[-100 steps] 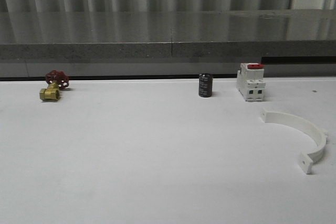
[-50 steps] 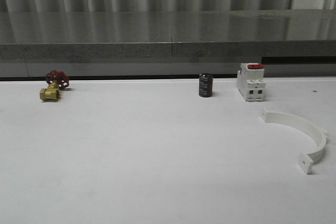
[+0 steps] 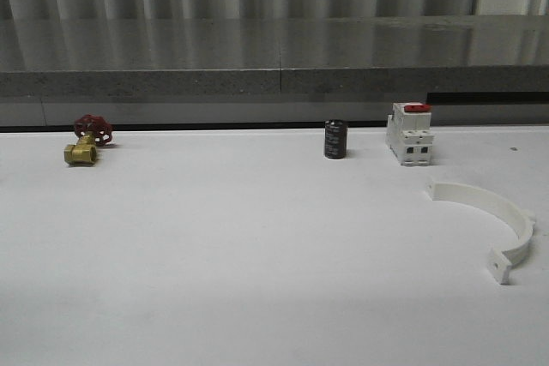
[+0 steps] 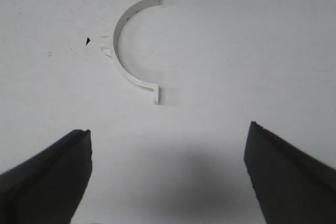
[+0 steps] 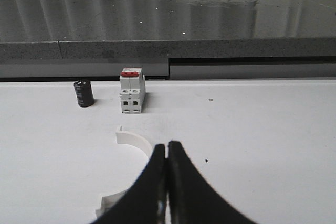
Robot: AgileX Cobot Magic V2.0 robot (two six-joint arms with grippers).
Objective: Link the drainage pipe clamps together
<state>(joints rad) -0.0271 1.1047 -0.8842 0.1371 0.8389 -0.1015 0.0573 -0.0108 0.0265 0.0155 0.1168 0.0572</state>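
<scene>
My left gripper point(image 4: 168, 169) is spread wide, both dark fingers point(image 4: 50, 174) apart and holding nothing, hanging over the white table point(image 4: 252, 40). Ahead of it in the left wrist view lies one clamp half point(image 4: 126, 51), a white half-ring flat on the table, its open side facing away from a small black mark point(image 4: 88, 40), with a flat tab at each end and a little lug on the outer curve. My right gripper point(image 5: 167, 153) is pressed closed, fingers point(image 5: 152, 182) touching at the tips, nothing between them. Just past those tips sits the other clamp half point(image 5: 131, 141), partly hidden behind the fingers; in the front view this half point(image 3: 502, 227) lies flat on the right side of the table, ends pointing left and toward the camera. Behind it near the table's back edge stands a white switch with a red top point(image 3: 410, 135), and just left of that a small black cylinder point(image 3: 334, 140), upright. Far left at the back is a brass valve with a red handwheel point(image 3: 87, 140). The two halves are not joined; I cannot tell how far apart they are.
</scene>
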